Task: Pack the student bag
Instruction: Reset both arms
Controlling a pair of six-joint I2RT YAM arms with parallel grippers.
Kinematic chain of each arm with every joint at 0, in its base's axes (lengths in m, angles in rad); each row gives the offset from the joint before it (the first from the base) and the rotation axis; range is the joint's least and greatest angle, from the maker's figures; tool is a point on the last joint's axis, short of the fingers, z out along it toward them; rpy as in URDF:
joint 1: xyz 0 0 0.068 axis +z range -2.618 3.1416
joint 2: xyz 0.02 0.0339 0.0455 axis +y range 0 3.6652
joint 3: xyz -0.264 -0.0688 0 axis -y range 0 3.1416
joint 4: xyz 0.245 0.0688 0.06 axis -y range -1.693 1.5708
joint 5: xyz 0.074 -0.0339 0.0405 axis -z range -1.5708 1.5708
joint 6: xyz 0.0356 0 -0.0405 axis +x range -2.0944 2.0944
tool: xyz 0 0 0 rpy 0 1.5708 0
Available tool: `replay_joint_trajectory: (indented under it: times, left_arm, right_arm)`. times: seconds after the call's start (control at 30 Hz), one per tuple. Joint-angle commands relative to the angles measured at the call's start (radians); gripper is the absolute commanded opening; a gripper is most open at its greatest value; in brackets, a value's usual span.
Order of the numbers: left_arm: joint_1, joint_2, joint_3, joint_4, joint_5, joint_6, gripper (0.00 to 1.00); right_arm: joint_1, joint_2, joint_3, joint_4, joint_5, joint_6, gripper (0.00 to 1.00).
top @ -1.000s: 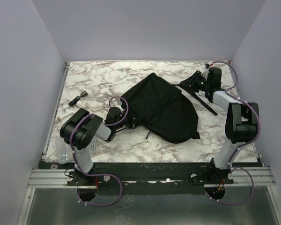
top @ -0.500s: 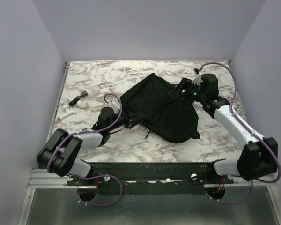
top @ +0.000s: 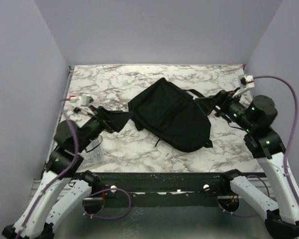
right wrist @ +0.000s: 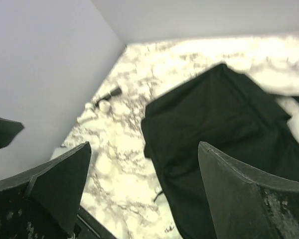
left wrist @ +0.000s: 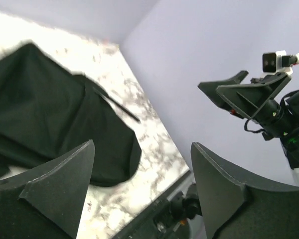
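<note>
The student bag [top: 169,115], a big soft black backpack, lies flat in the middle of the marble table [top: 114,79], with a strap [top: 195,93] trailing at its right. My left gripper [top: 122,119] hovers raised at the bag's left edge, open and empty. Raised over the bag's right side, my right gripper [top: 205,104] is open too. In the left wrist view the bag [left wrist: 45,109] lies beyond the spread fingers [left wrist: 65,184] of that gripper [left wrist: 142,144]. The right wrist view shows the bag [right wrist: 229,124] below my wide-apart right gripper [right wrist: 144,144].
Small items lie near the table's left edge: a dark stick-like piece [right wrist: 109,93] and a white piece [right wrist: 103,105]. A clear plastic thing [top: 92,153] sits under the left arm. Lilac walls [top: 20,74] close in three sides.
Both arms have risen and pulled back from the bag. Both grippers have opened wide. The strap that the right gripper held up now lies on the table.
</note>
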Motion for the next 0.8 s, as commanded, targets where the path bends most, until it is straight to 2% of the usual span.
replay_joint_trajectory:
  times: [0.0,0.17,0.23,0.47,0.77]
  left_arm:
    - [0.005,-0.142,0.2,-0.351,-0.161,0.248,0.82]
    - [0.005,-0.218,0.367,-0.443,-0.253,0.349,0.86]
    - [0.005,-0.235,0.423,-0.478,-0.306,0.383,0.98]
    - [0.005,-0.294,0.515,-0.523,-0.43,0.435,0.99]
    - [0.005,-0.273,0.509,-0.521,-0.429,0.418,0.98]
  right_arm:
    - [-0.001,-0.125,0.097,-0.081,0.074,-0.059,0.94]
    - [-0.001,-0.28,0.07,-0.024,0.159,-0.066,1.0]
    - [-0.001,-0.316,0.065,-0.015,0.193,-0.066,1.0]
    - [-0.001,-0.339,0.122,-0.04,0.302,-0.092,1.0]
    - [-0.001,-0.379,0.086,-0.016,0.359,-0.082,1.0]
